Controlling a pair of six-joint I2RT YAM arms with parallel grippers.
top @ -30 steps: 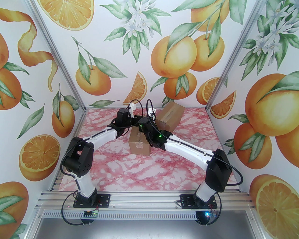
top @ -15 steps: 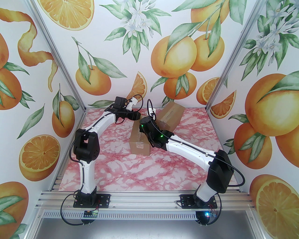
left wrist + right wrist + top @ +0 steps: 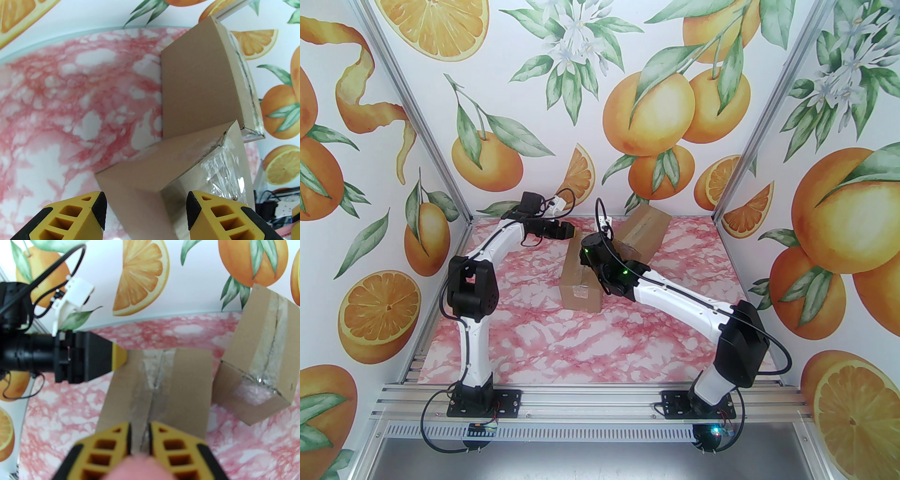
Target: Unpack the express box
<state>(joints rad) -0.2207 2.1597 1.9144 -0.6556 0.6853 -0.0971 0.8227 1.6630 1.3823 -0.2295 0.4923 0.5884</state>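
1. Top external view: 2 brown cardboard boxes rest on the pink marbled table (image 3: 590,347); the near box (image 3: 580,288) lies mid-table, its long side running away from the arms; the far box (image 3: 647,225) sits behind it to the right, near the back wall, set at an angle.
2. Clear tape runs along the top seam (image 3: 154,380) of the near box; the far box is taped likewise.
3. The left gripper (image 3: 146,207) hangs above the far end of the near box; its jaws stand wide with nothing between them.
4. The right gripper (image 3: 140,429) sits over the near box's seam; its jaws stand narrow, with a slim gap between them; a blurred pink thing (image 3: 138,466) shows at the finger bases; whether it is gripped cannot be told.
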